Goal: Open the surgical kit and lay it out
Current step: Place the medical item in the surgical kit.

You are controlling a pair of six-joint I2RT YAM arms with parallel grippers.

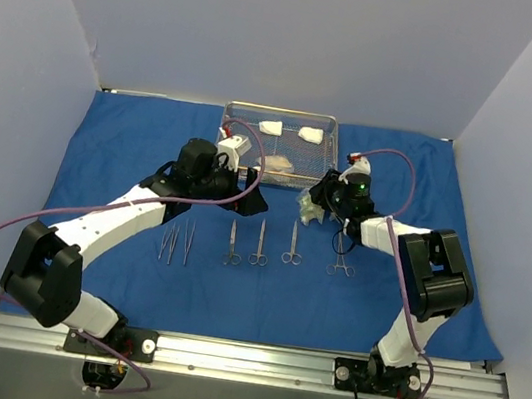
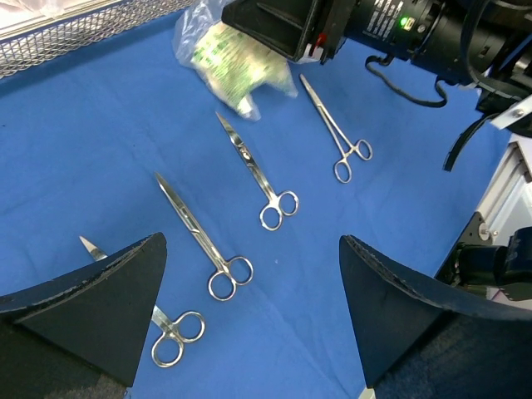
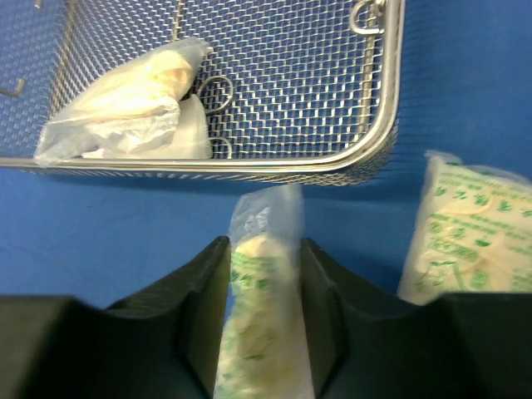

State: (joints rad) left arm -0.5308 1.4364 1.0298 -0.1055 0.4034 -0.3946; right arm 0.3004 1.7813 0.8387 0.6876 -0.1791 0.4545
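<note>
The blue drape (image 1: 134, 138) lies spread flat over the table, with the steel mesh tray (image 1: 282, 113) on it at the back. Just in front of the tray's near right corner (image 3: 249, 164), my right gripper (image 3: 264, 249) is opening around a clear packet (image 3: 264, 283) with green print, which stands up between its fingers and touches both. A second such packet (image 3: 465, 233) lies to its right. Scissors (image 1: 231, 242) and forceps (image 1: 340, 257) lie in a row, tweezers (image 1: 170, 242) to their left. My left gripper (image 2: 252, 241) hovers wide open above the scissors (image 2: 195, 229), holding nothing.
White gauze pads (image 1: 271, 127) rest at the tray's back, and a bagged pad (image 3: 125, 108) lies by its near wall beside a steel ring handle (image 3: 218, 90). White walls enclose the table on three sides. The aluminium base rail (image 1: 241, 358) runs along the near edge.
</note>
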